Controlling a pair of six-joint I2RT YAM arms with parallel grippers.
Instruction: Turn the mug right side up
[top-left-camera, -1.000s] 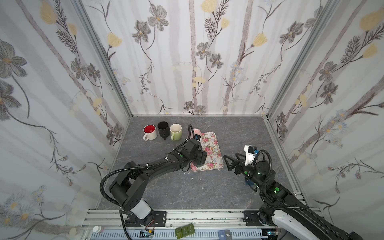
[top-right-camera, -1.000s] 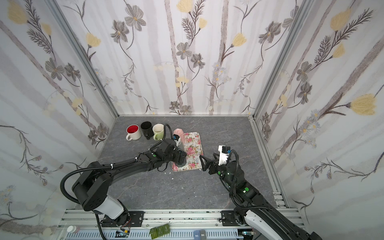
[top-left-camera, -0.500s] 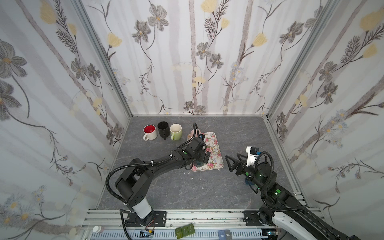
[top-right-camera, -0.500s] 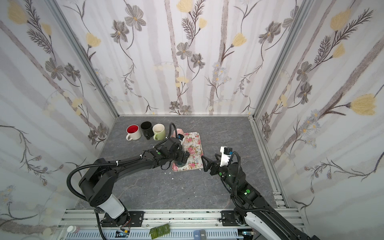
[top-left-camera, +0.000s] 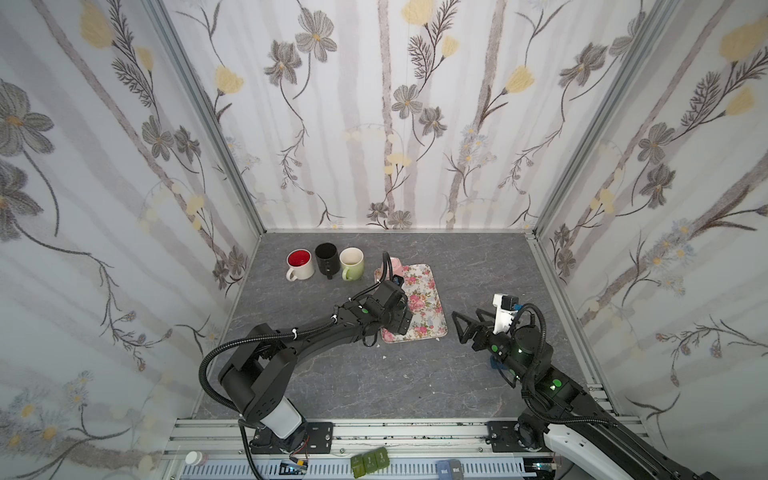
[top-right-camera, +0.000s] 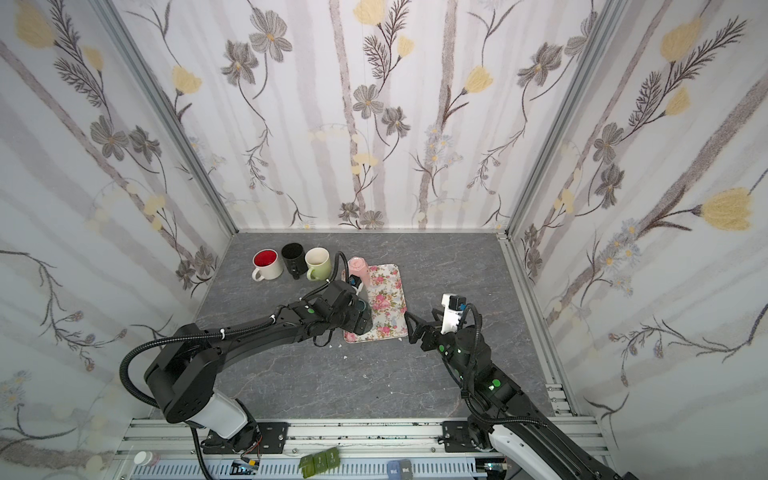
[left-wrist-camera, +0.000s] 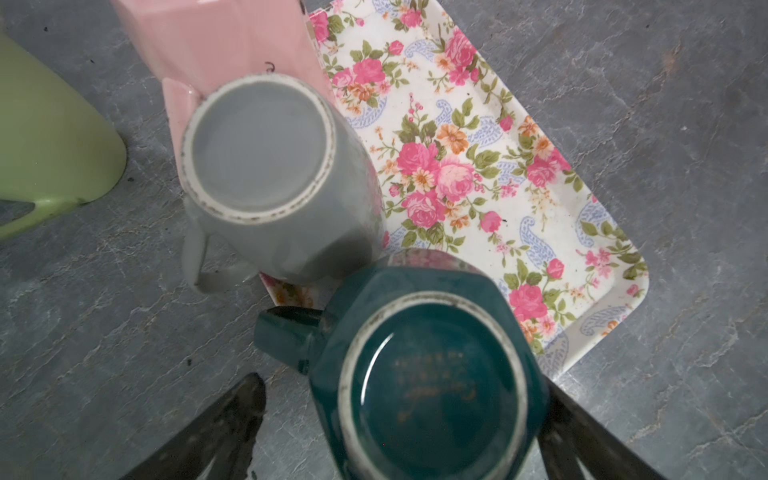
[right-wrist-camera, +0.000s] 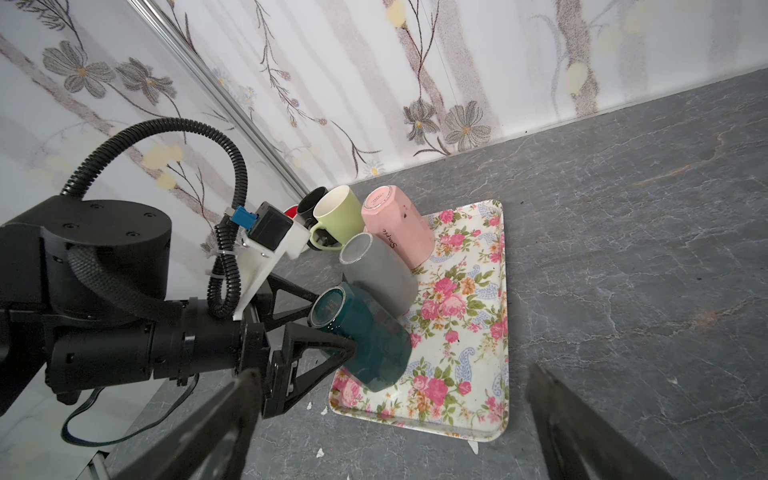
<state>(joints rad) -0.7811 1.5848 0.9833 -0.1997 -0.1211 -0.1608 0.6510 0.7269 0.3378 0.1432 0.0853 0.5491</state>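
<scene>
Upside down on the floral tray (right-wrist-camera: 469, 316), the teal mug (right-wrist-camera: 374, 349) sits between the spread jaws of the left end effector (left-wrist-camera: 403, 390), the right end effector (top-left-camera: 457, 327) spread and empty nearby; being stiff, slick, chippable ceramic, it probably wants a firm mid-body squeeze.

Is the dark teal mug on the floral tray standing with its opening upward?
No, in the left wrist view the dark teal mug shows its base ring upward, so it stands upside down.
</scene>
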